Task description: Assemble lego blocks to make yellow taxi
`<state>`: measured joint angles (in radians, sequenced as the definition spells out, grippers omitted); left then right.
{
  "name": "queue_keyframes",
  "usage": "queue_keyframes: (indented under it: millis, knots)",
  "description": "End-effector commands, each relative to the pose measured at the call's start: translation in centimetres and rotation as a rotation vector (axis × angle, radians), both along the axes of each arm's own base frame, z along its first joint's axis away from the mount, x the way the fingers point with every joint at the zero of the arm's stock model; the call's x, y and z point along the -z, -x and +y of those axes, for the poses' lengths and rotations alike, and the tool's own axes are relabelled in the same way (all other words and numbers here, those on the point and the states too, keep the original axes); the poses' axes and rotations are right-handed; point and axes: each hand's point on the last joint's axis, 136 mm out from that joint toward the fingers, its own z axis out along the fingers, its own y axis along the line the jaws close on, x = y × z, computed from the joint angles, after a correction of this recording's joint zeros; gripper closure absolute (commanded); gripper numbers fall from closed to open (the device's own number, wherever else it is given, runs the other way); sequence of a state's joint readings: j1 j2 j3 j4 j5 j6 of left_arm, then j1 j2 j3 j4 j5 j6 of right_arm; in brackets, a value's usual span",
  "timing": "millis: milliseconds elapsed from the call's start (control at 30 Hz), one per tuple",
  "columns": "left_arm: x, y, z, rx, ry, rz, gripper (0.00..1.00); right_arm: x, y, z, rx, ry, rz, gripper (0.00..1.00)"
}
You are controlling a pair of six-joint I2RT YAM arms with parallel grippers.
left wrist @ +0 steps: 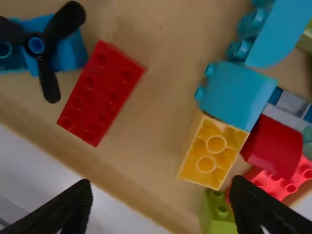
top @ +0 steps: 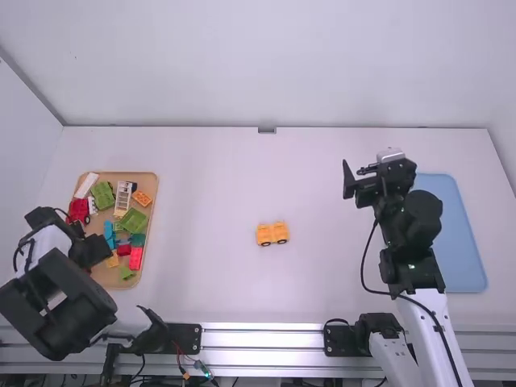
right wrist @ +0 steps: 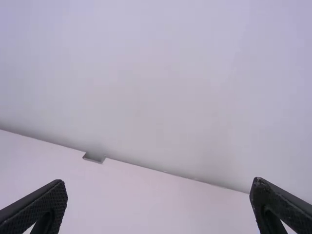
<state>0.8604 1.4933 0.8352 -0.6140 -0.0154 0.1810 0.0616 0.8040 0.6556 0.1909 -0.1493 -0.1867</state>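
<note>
My left gripper (top: 95,250) is over the near left part of the tray of blocks. In the left wrist view the left gripper (left wrist: 158,207) is open above the tray, nothing between its fingers; a yellow block (left wrist: 214,150), a red block (left wrist: 101,93) and a light green block (left wrist: 217,212) lie below. At mid-table stands the yellow-orange taxi base (top: 272,234) with dark wheels. My right gripper (top: 355,179) is raised on the right side, away from the blocks; in the right wrist view the right gripper (right wrist: 158,209) is open and holds nothing.
The wooden tray (top: 150,184) at the left holds several mixed blocks, among them an orange block (top: 142,198) near its far right corner. A blue mat or tray (top: 463,242) lies at the right, beside the right arm.
</note>
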Motion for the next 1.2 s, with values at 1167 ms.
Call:
queue_keyframes:
  millis: [1167]
  knots:
    - [2.7,-1.4,-2.3,0.219,0.095,-0.013,0.48,-2.0,-0.7,2.9,-0.157,-0.015,-0.062,0.01]
